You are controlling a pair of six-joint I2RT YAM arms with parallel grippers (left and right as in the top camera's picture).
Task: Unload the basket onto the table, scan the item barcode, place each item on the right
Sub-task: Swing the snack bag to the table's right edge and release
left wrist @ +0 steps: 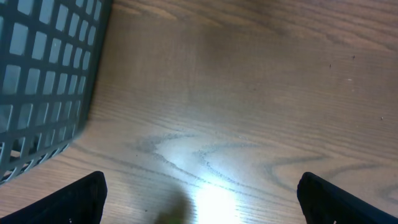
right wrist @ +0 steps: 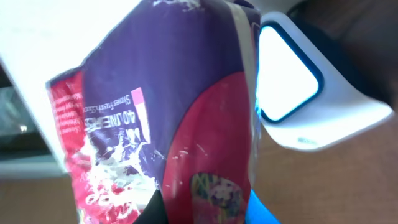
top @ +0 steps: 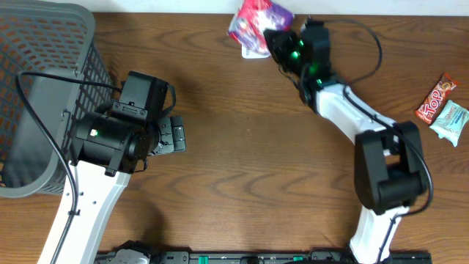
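- Brown wood-grain bench [top: 242, 147]; a red snack bar [top: 436, 97] and a pale packet [top: 449, 121] lie at its right edge.
- Purple, red and pink packet [right wrist: 174, 124], glossy and crinkled, at the far edge, held over a white scanner [right wrist: 305, 93].
- Right end effector [top: 278, 40] is clamped on the packet.
- Left end effector [left wrist: 199, 199] gapes wide, holding nothing.
- Grey mesh basket [top: 44, 73] at far left, contents unclear.
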